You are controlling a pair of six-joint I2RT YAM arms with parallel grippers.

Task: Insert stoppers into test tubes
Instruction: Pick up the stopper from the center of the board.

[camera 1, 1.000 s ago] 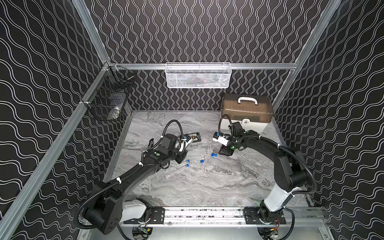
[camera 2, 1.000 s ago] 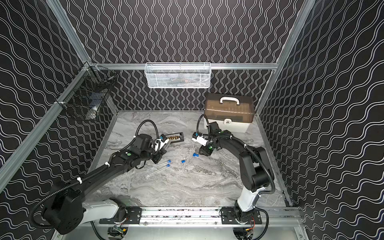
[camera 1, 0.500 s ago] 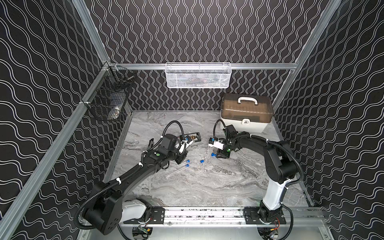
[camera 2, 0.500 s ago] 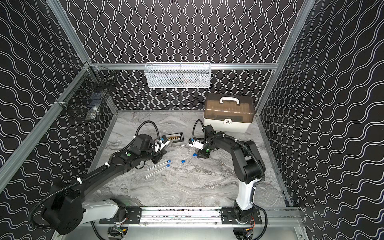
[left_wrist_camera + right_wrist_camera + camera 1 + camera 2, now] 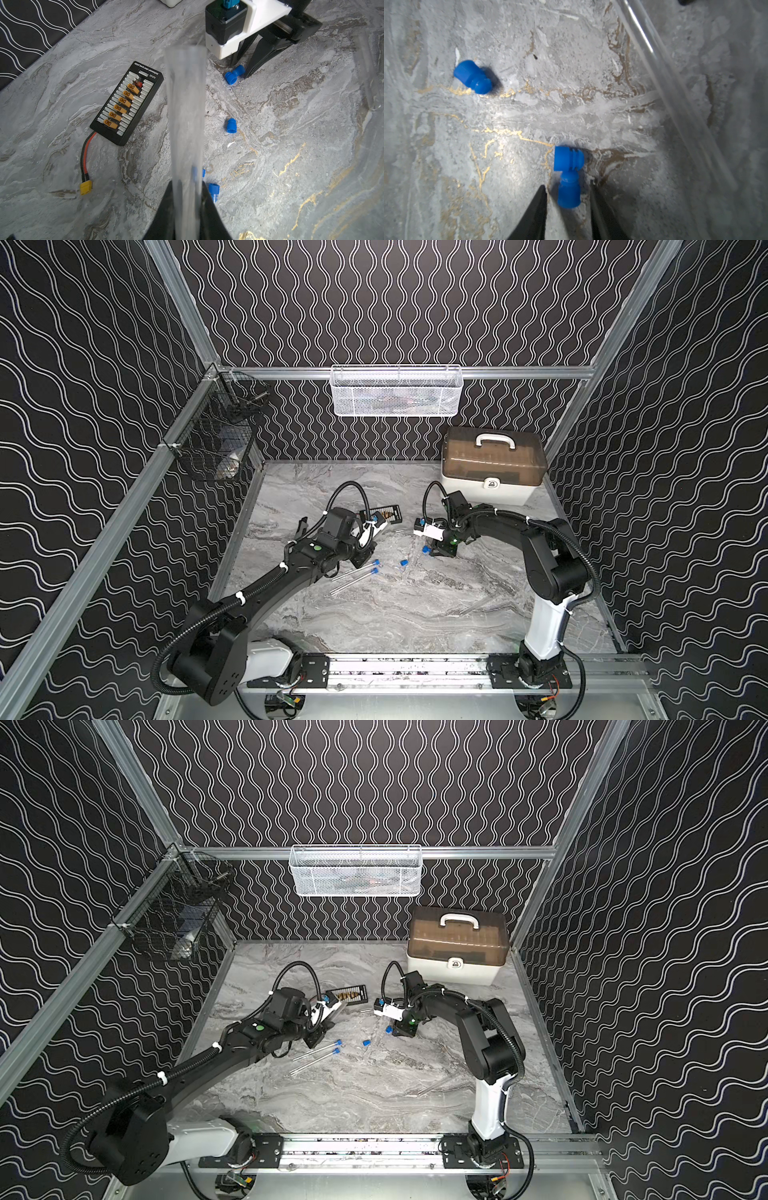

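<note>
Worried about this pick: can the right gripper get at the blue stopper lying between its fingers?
Probably yes: the blue stopper lies uncovered between the open jaws of the right gripper. A second stopper touches its narrow end and may get nudged.

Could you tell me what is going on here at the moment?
The left pincer is shut on a thin clear test tube, held above the grey marbled table. The right pincer is down at the table, open, its jaws either side of a small bright blue plastic stopper, not yet gripping. Two clear tubes already stoppered in blue lie nearby.
</note>
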